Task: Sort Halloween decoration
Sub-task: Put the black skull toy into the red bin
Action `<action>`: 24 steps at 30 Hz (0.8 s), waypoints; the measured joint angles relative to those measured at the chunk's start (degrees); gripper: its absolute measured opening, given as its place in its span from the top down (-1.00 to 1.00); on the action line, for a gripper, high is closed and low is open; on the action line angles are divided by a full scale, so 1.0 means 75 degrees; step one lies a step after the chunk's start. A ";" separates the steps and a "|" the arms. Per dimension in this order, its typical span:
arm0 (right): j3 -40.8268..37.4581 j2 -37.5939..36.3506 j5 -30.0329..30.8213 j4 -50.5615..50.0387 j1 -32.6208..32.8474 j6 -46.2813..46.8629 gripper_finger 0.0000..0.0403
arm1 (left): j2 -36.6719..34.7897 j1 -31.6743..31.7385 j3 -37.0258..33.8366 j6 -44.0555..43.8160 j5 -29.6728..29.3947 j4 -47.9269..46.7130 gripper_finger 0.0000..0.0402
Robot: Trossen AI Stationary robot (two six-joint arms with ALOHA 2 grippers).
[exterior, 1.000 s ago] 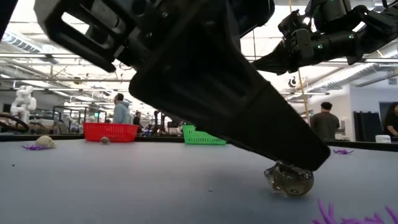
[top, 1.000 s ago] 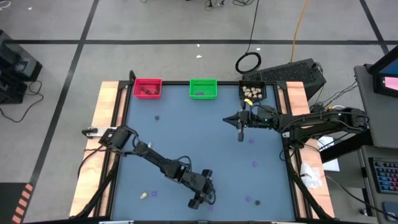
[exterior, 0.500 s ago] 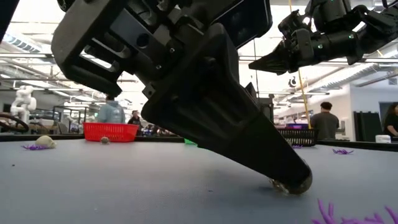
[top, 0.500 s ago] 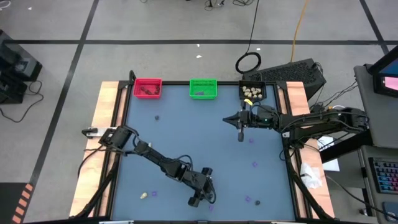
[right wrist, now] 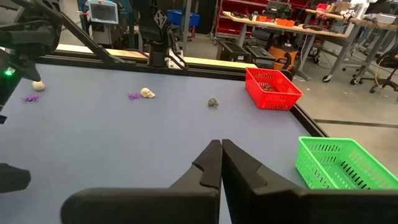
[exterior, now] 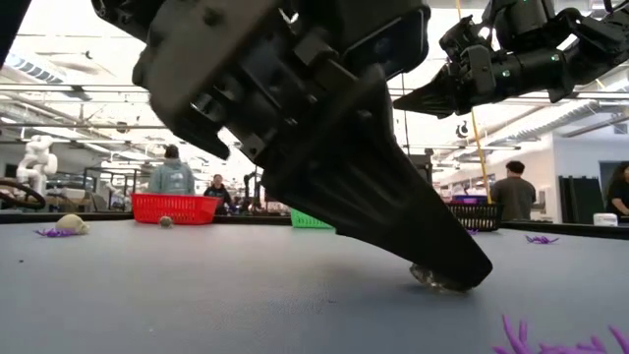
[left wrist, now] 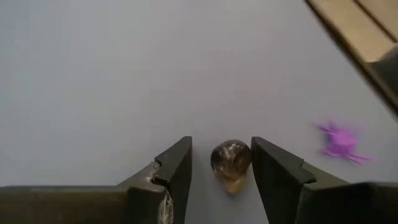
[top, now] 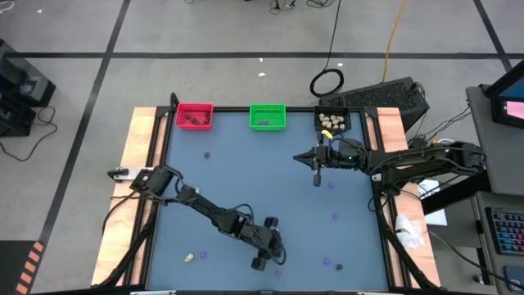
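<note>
One glassy, see-through brown lump (left wrist: 231,163) sits between the fingers of my left gripper (left wrist: 221,171) at the near edge of the table (top: 246,172), right of centre. My jaws stand a little apart on either side of it, a small gap showing on the left side only, so I judge it bracketed and not yet pinched. In the low view my fingertip is down at the table surface over the lump.

Step in hand, as I read it: picking this glassy piece for sorting. A flat purple bit (left wrist: 341,140) lies just beside it on the table, clear of my fingers.

Next move calls for closing onto the lump without nudging it out, then lifting and carrying it to the far row of bins. The red bin (top: 195,115) at far left already holds dark pieces; the green bin (top: 268,116) sits beside it and the black bin (top: 332,120) holds cream-white lumps (top: 331,122).

My right gripper (top: 316,178) hangs over the table's far right part, fingers pressed together, holding nothing.
</note>
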 joint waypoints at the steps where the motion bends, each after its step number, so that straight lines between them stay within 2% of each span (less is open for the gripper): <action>1: 0.0000 0.0000 0.0001 0.0000 -0.0001 0.0001 1.00 | 0.0000 0.0005 0.0000 -0.0002 -0.0154 0.0000 0.22; 9: 0.0000 0.0000 -0.0002 -0.0001 -0.0001 0.0001 1.00 | 0.0000 0.0209 0.0000 -0.0282 -0.1145 -0.0012 0.22; 13: 0.0000 0.0000 0.0001 0.0000 0.0000 0.0001 1.00 | 0.0000 0.0388 0.0000 -0.0591 -0.1221 -0.0061 0.22; 24: 0.0000 0.0000 -0.0001 -0.0003 0.0001 -0.0002 1.00 | 0.0009 0.0481 -0.0003 -0.0401 -0.1539 -0.0044 0.19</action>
